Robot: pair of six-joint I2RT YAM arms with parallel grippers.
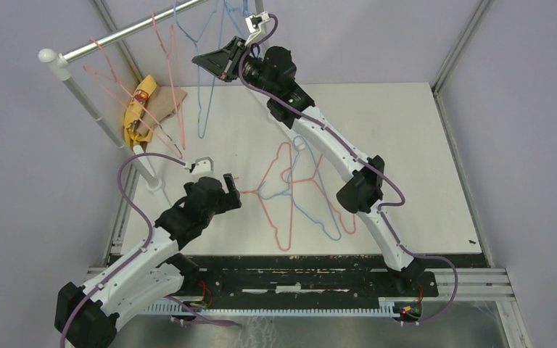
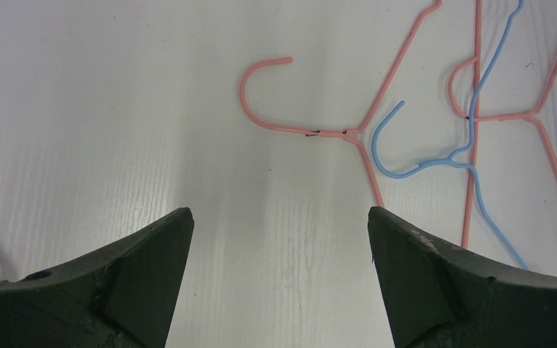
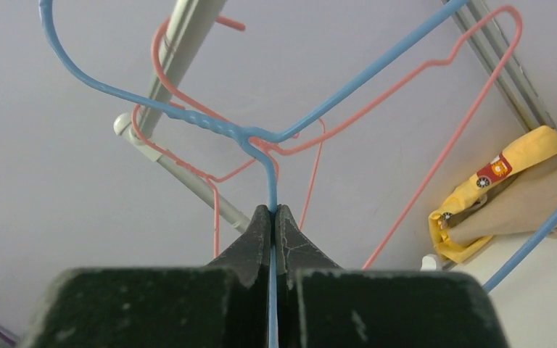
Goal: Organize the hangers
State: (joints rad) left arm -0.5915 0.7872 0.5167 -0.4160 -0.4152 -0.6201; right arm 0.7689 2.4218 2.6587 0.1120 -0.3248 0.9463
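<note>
Up by the silver rail (image 1: pixel 138 32) the right gripper (image 3: pixel 272 214) is pinched tight on a blue hanger (image 3: pixel 203 123), the wire running straight down between its two black fingers, with the twisted neck and the hook rising just above the fingertips. Behind that wire, a little further from the gripper, pink hangers (image 3: pixel 435 61) hang on the rail, their outlines crossing the blue one. Off below the gripper sits a yellow bundle (image 3: pixel 508 163) against a piece of brown cloth (image 3: pixel 529 199). Low down over the white table (image 1: pixel 406 145), the left gripper (image 2: pixel 279 214) hovers with its fingers spread wide and nothing held. Just ahead of it lies the hook of a pink hanger (image 2: pixel 250 80), flat on the table. Ahead and to its right that hanger joins a loose heap (image 1: pixel 301 196) of pink and blue wire, where the hook of a second blue hanger (image 2: pixel 381 145) curls beside the pink neck. The wires in the heap cross one another, and I cannot tell how many there are.
</note>
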